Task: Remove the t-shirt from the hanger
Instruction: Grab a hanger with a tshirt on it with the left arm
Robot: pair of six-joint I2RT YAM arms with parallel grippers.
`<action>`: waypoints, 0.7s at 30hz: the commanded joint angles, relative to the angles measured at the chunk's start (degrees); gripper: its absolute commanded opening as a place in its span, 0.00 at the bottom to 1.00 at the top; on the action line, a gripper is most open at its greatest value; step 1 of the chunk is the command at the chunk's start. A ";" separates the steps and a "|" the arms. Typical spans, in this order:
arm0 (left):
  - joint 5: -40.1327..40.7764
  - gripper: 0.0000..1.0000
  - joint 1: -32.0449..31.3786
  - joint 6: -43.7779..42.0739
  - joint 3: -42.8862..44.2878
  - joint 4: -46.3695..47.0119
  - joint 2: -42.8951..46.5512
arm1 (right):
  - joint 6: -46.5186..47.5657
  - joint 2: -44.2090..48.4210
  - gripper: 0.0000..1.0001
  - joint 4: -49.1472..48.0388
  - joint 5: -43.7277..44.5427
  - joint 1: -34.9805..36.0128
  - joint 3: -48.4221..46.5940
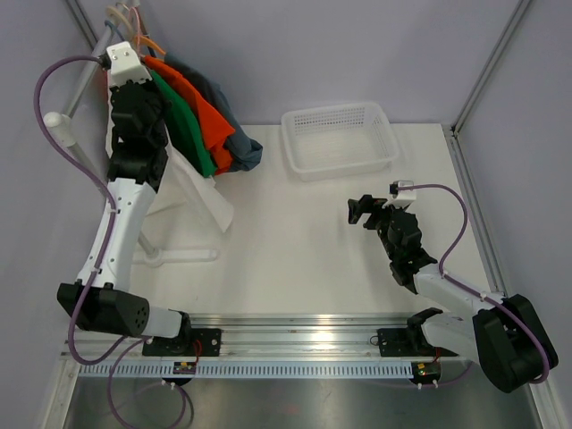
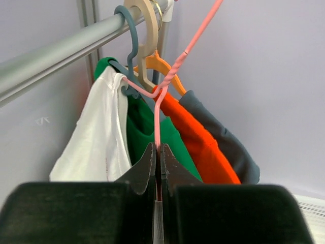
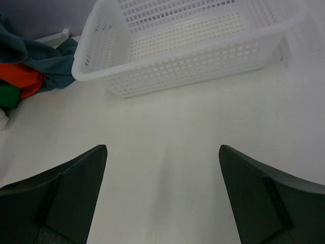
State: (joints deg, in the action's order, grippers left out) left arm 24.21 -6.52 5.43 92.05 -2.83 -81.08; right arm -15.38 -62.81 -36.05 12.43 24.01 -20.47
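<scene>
The left pincer (image 2: 157, 152) is clenched on the pink hanger (image 2: 175, 66) at the top view's upper left, where the white t-shirt (image 2: 99, 137) hangs under the rail (image 2: 51, 56). The right pincer (image 3: 162, 150) is released over the table (image 3: 167, 122), near the basket (image 3: 177, 71).

Matt cloth t-shirts (image 2: 200, 142), smooth metal rail (image 2: 51, 53) — glossy plastic basket (image 3: 203, 66).

The pink hanger (image 2: 158, 124) is thin wire with a twisted neck, and it leans so that its stem rises toward 1 o'clock. One arm runs toward 9 o'clock into the collar of the white t-shirt (image 2: 99, 140). The shirt hangs limp from it. From above it sits at the 10 o'clock corner of the table (image 1: 295, 259), with its lower edge reaching the surface.
</scene>
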 commanded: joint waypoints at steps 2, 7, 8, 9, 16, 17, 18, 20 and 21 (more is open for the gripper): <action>5.23 0.00 -2.44 -4.82 -3.45 7.32 6.89 | 0.52 -0.39 0.99 -0.60 -1.09 0.25 -2.65; 7.61 0.00 -4.20 -3.50 -6.26 3.01 11.55 | 0.70 -1.09 0.99 -0.51 -3.81 0.34 -3.17; 7.00 0.00 -4.46 -3.50 -6.97 0.92 12.51 | 0.79 -1.18 0.99 -0.68 -4.42 0.16 -3.35; 6.99 0.00 -4.72 -3.24 -7.49 0.29 14.18 | 0.87 -1.53 0.99 -0.77 -5.82 0.33 -3.44; 2.61 0.00 -6.13 -2.09 -14.08 -3.23 22.88 | 1.40 -1.88 0.99 -4.19 -13.73 0.51 -3.09; 0.86 0.00 -6.13 -1.92 -14.96 -3.41 23.85 | 1.14 -1.88 1.00 -4.20 -13.92 0.51 -3.26; -0.11 0.00 -6.31 -1.48 -16.28 -3.84 24.82 | 1.23 -1.97 1.00 -4.20 -15.14 0.60 -3.44; -3.01 0.00 -6.57 -0.86 -17.16 -5.59 26.57 | 1.49 -2.23 0.99 -4.99 -15.94 0.95 -3.53; -3.63 0.00 -6.92 0.01 -17.69 -6.65 27.11 | 1.40 -2.49 1.00 -4.99 -15.59 1.21 -3.61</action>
State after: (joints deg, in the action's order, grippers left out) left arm 26.55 -12.27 3.55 75.09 -10.72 -56.49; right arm -14.94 -64.79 -37.19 -0.16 24.40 -21.80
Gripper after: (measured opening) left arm 0.023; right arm 0.993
